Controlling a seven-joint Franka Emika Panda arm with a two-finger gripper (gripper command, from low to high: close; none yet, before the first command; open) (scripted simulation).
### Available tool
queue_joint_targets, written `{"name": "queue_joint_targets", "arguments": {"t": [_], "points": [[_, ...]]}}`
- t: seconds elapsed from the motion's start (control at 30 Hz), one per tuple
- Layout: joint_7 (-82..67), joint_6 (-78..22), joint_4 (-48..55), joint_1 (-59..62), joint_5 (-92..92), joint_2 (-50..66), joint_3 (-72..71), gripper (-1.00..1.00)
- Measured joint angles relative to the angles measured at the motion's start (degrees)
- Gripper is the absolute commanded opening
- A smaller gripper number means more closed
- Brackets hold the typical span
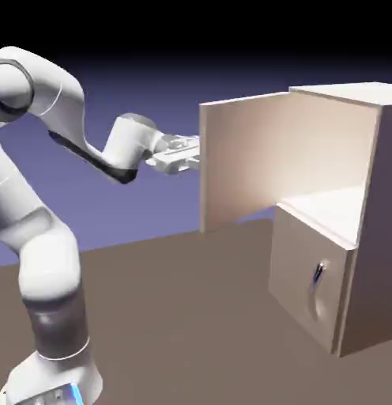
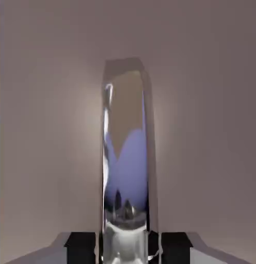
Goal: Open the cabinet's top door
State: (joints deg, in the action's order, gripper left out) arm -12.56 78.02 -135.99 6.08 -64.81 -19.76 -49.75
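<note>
Cabinet [image 1: 341,213]: top door [image 1: 243,162] swung wide, upper compartment exposed, nothing visible inside; lower door shut. Pull step looks nearly complete. Gripper [image 1: 191,154] sits at the door's free edge, jaws clenched on the handle [image 2: 125,154], which stands directly between them. Next move, likely: let go, back away.

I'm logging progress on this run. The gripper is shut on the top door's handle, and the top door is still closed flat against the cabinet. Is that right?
Not quite. The gripper is shut on the top door's handle, as the hand view shows, but the top door isn't closed: in the exterior view it stands swung wide open from the cabinet, leaving the upper compartment exposed. Only the lower door is closed.
</note>
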Motion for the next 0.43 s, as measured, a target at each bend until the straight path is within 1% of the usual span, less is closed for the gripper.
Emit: {"name": "queue_joint_targets", "arguments": {"t": [0.23,0.43], "points": [[4.66,-17.32,10.9,2.36,0.98,13.86,-7.63,-1.0],[9.65,-31.1,19.95,-1.0,0.07,26.32,-8.79,-1.0]]}}
